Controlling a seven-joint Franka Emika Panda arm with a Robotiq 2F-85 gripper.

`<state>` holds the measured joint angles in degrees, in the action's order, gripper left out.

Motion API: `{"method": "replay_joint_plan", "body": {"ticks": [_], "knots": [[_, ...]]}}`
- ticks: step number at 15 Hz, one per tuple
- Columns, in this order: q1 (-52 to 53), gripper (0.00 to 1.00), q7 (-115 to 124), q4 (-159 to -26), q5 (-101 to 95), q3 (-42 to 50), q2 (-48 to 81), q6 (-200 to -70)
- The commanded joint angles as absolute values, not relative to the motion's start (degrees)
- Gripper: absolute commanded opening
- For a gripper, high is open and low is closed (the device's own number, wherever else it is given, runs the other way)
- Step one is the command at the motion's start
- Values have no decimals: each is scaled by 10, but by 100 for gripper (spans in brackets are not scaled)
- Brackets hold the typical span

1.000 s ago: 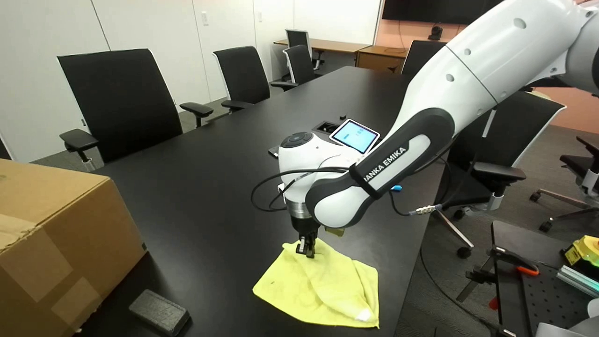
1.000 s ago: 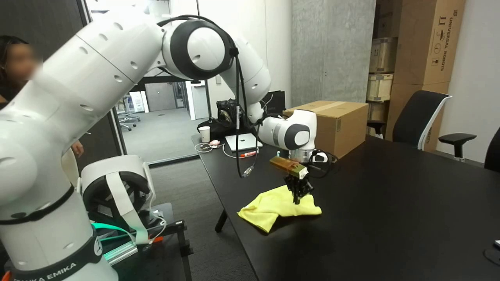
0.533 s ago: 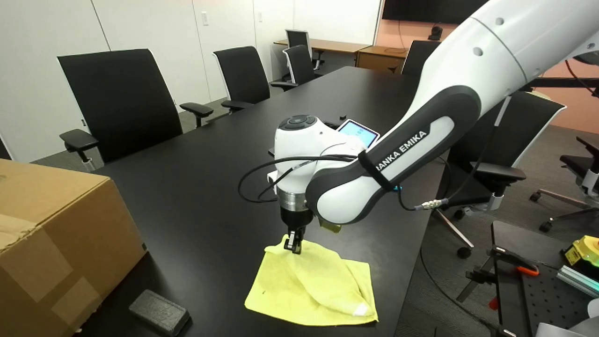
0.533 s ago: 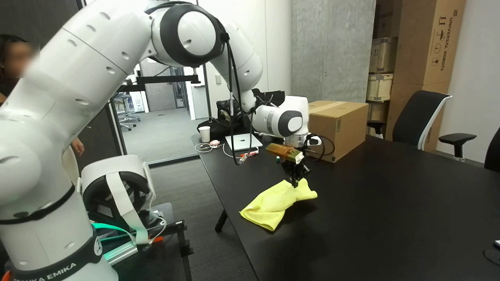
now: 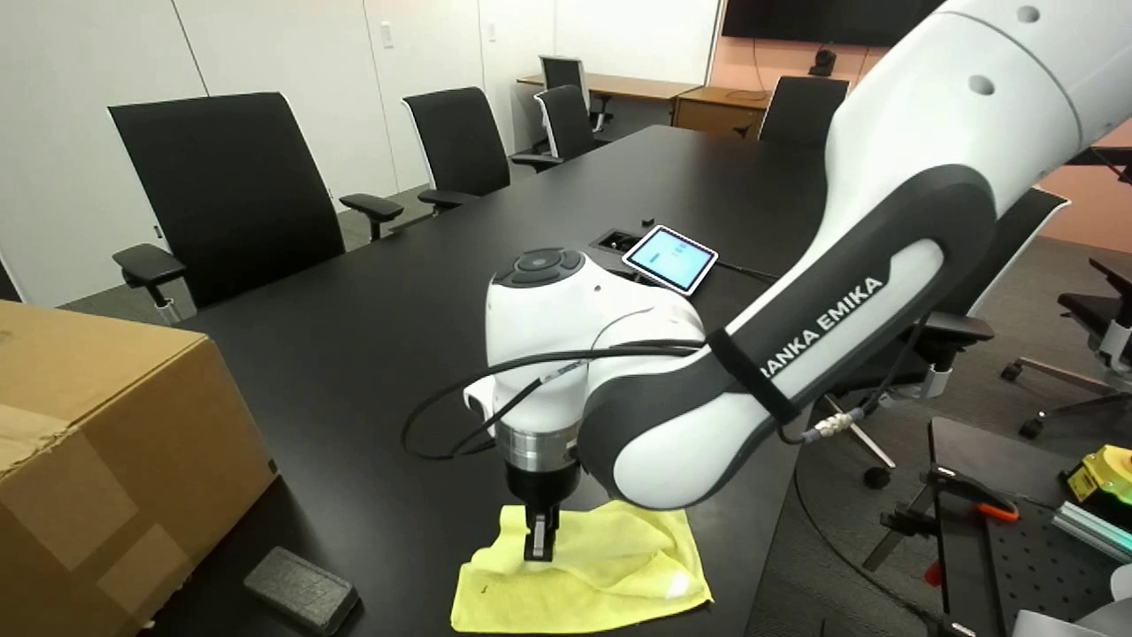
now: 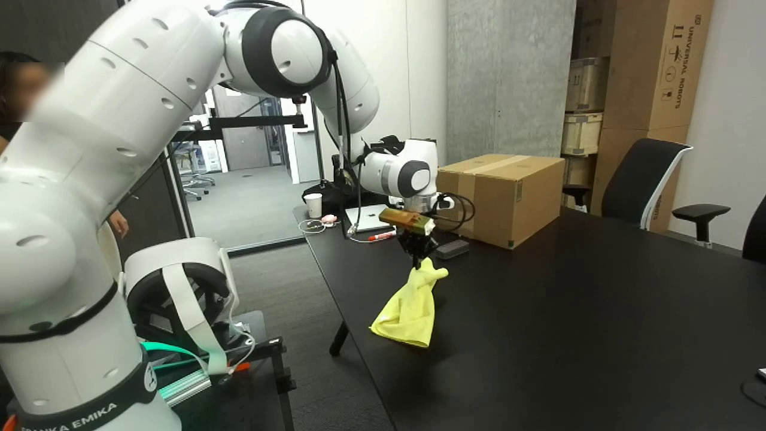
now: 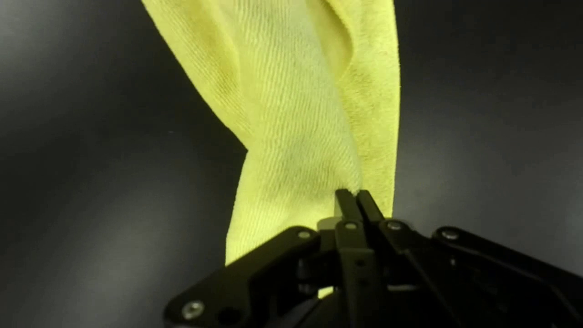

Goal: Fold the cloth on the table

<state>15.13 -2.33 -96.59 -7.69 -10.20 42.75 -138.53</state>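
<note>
The pale-yellow cloth lies bunched and partly folded over on the glossy black table [image 5: 380, 380]; it shows in both exterior views [image 5: 566, 602] [image 6: 410, 311]. My gripper [image 5: 539, 550] has its fingers nearly together, pinching a raised part of the cloth. In an exterior view the cloth rises in a peak to the fingertips [image 6: 417, 262], and its lower part rests on the table. In the wrist view the cloth [image 7: 291, 109] runs up to the fingertips [image 7: 354, 193], with a fold layer along the right. Part of the cloth is hidden under the gripper.
A cardboard box [image 5: 133, 460] and a dark grey block [image 5: 302, 588] stand on the table near the cloth. A tablet [image 5: 670, 257] is farther along. A laptop [image 6: 366, 218], cup [image 6: 313, 205] and red marker [image 6: 382, 235] lie near the table end.
My gripper has moved toward the table end with the box and grey block, carrying the pinched part of the cloth along. The cloth is now drawn narrower, folded over and peaked at the fingers.
</note>
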Motion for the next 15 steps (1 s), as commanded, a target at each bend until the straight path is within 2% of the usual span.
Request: {"method": "replay_joint_plan", "body": {"ticks": [1, 4, 5, 7, 15], "knots": [[172, 4, -35, -942, -69, -117, 448, -1367], [188, 6, -42, -927, -74, -120, 468, -1343], [192, 28, -46, -922, -77, -119, 475, -1332], [194, 32, -59, -914, -76, -122, 481, -1309], [179, 92, -61, -923, -85, -97, 445, -1234]]}}
